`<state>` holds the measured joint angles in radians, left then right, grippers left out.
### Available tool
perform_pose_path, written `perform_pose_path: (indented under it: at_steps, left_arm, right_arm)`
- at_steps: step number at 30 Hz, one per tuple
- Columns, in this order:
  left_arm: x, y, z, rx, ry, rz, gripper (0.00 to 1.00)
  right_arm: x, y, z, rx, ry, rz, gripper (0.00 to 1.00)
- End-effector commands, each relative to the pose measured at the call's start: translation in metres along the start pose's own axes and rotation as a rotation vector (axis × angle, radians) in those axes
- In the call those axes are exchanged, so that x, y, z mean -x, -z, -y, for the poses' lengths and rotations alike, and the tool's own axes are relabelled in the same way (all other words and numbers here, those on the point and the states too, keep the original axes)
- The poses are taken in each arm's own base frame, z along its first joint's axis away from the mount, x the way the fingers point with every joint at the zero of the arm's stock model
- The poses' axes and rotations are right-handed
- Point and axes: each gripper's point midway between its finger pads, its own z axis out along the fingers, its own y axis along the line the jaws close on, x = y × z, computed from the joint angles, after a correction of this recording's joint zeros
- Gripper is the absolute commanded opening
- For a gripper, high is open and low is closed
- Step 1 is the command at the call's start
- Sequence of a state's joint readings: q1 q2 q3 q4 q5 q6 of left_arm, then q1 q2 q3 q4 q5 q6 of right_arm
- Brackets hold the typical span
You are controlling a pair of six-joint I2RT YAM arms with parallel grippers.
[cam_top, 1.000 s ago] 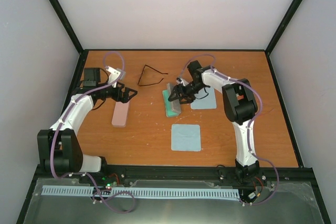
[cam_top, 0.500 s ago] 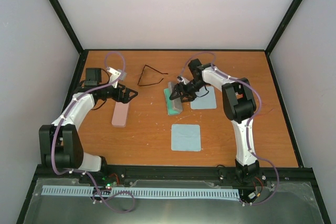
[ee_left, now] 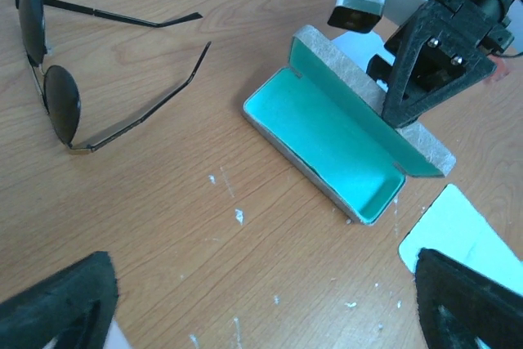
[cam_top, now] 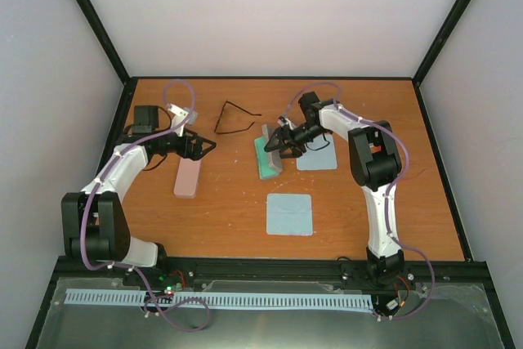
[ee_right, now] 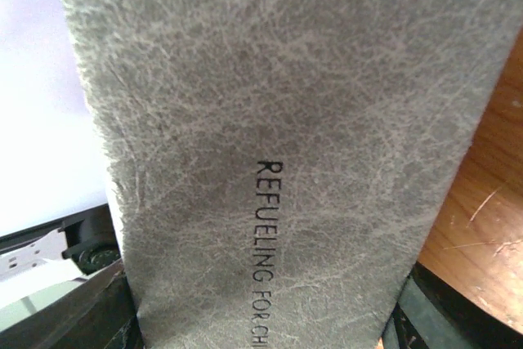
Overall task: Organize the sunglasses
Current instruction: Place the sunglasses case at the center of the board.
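The sunglasses (cam_top: 234, 119) lie unfolded on the table at the back centre; in the left wrist view (ee_left: 62, 100) they are at the upper left. The grey case (cam_top: 267, 157) lies open, teal inside (ee_left: 331, 138), its lid raised. My right gripper (cam_top: 281, 143) is closed on the lid's edges, fingers either side of its outer face (ee_right: 278, 136), which fills the right wrist view; it also shows in the left wrist view (ee_left: 429, 71). My left gripper (cam_top: 206, 146) is open and empty, high over bare wood (ee_left: 261, 316) left of the case.
A pink case (cam_top: 188, 176) lies closed under my left arm. One light-blue cloth (cam_top: 290, 214) lies in front of the grey case; another (cam_top: 319, 157) lies under my right gripper. Black frame rails edge the table.
My right gripper has drawn slightly back and right, and the grey lid stands more upright. My left gripper has barely moved.
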<state>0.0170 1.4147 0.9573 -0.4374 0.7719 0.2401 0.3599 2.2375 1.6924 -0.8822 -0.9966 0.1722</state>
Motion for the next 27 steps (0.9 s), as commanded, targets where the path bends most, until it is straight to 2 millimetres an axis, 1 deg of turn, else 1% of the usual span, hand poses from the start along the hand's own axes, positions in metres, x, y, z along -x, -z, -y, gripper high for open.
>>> perform_pose_path:
  at_steps: [1,5,6,8,9,12,16,19,22,25,27]
  left_arm:
    - [0.018,-0.011,0.019,-0.057,-0.058,0.032,0.93]
    - [0.018,-0.044,0.047,-0.129,-0.134,-0.012,0.57]
    - [0.016,-0.054,0.049,-0.142,-0.146,-0.037,0.51]
    - [0.011,-0.074,0.052,-0.159,-0.173,-0.083,0.44]
    - [0.01,-0.083,0.054,-0.168,-0.183,-0.101,0.42]
    - [0.004,-0.113,0.06,-0.193,-0.199,-0.156,0.41]
    - [-0.004,-0.143,0.069,-0.219,-0.219,-0.213,0.4]
    - [-0.01,-0.159,0.076,-0.235,-0.231,-0.235,0.41]
    - [-0.016,-0.17,0.076,-0.231,-0.226,-0.256,0.41]
    - [-0.025,-0.181,0.067,-0.192,-0.213,-0.29,0.41]
    - [-0.03,-0.187,0.057,-0.145,-0.21,-0.309,0.4]
  right_arm:
    - [-0.005,0.003,-0.013,0.103,0.007,-0.015,0.64]
    - [-0.008,0.0,-0.013,0.137,0.005,-0.022,0.63]
    - [-0.008,0.0,-0.014,0.147,0.003,-0.024,0.62]
    - [-0.01,0.0,-0.012,0.159,-0.001,-0.024,0.62]
    - [-0.011,-0.001,-0.012,0.167,-0.003,-0.026,0.62]
    - [-0.012,0.0,-0.01,0.177,-0.005,-0.022,0.62]
    - [-0.011,0.002,-0.012,0.183,-0.003,-0.014,0.62]
    - [-0.008,0.003,-0.013,0.189,-0.002,-0.007,0.62]
    - [-0.006,0.003,-0.012,0.195,-0.005,-0.005,0.62]
    - [-0.005,0.002,-0.01,0.197,-0.01,-0.006,0.63]
    - [-0.005,0.001,-0.008,0.197,-0.016,-0.007,0.62]
